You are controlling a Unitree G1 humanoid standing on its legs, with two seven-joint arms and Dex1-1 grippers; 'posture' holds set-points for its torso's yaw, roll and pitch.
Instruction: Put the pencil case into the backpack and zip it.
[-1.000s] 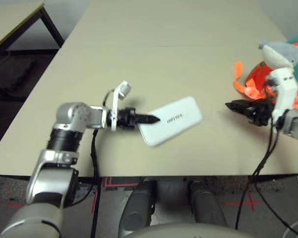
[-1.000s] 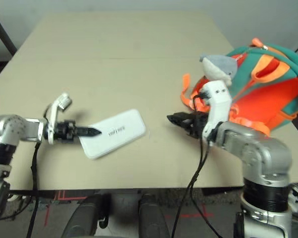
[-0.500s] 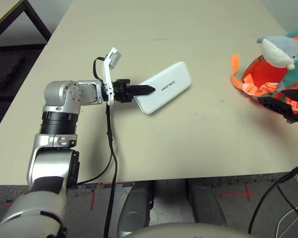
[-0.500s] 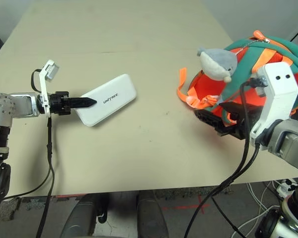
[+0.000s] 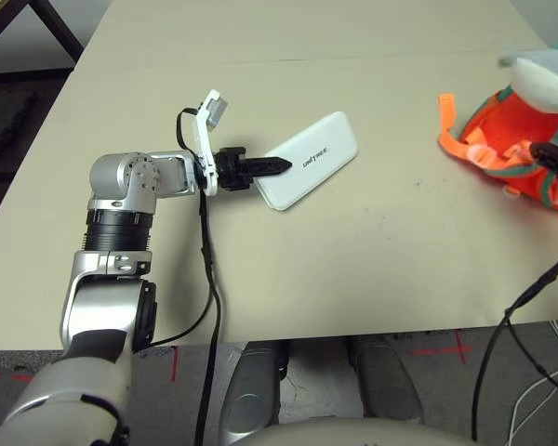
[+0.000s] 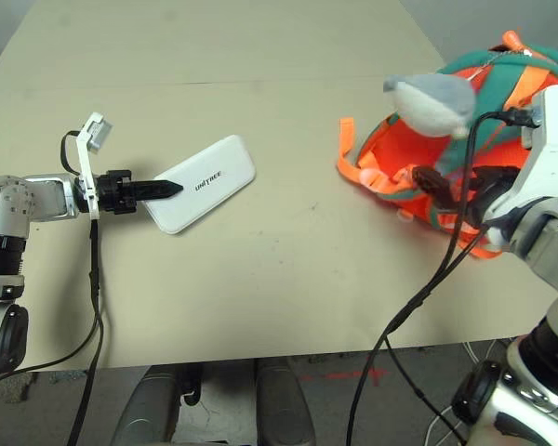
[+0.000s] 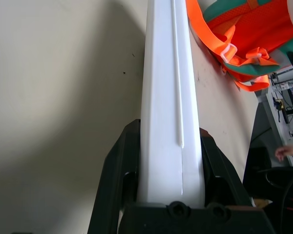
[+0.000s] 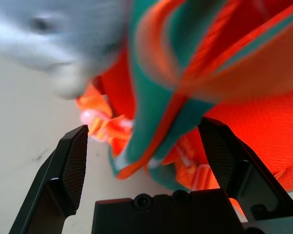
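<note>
Left eye view: gripping white pencil case (image 5: 321, 160) with left end effector (image 5: 289, 166), held by one end, well apart from backpack (image 6: 405, 149). Reaching in from left side of counter (image 5: 400, 269). Showing black "UNITREE" lettering on broad upper face, laid diagonally, far end pointing away from robot and toward robot's right. Hovering or touching counter: cannot tell.

Left wrist view: closed on pencil case, pressed from both sides, narrow edge with long seam turned to camera. Also seen in background, beyond counter: person's hand (image 7: 284, 153), near a cluttered surface.

Right eye view: standing at robot's right side of counter, backpack in teal and orange, partly covered by right end effector (image 6: 426, 182) and wrist. Placed right at front of backpack, by lower orange fabric. Hanging over upper front of backpack: grey and white plush shark charm (image 6: 433, 104), attached by thin chain (image 6: 502, 58). Curling out onto counter toward pencil case: orange strap (image 6: 348, 153).

Right wrist view: open, spread wide, with nothing clamped. Facing teal and orange fabric and orange straps, close up. Touching fabric or just short of it: cannot tell. Near camera, off to one side of backpack: blurred shark charm, face partly seen.

Running down from both wrists, past near edge of counter: black cables (image 5: 216, 316). Marked with red lines on grey floor (image 5: 465, 381) below. Still outside backpack: pencil case
</note>
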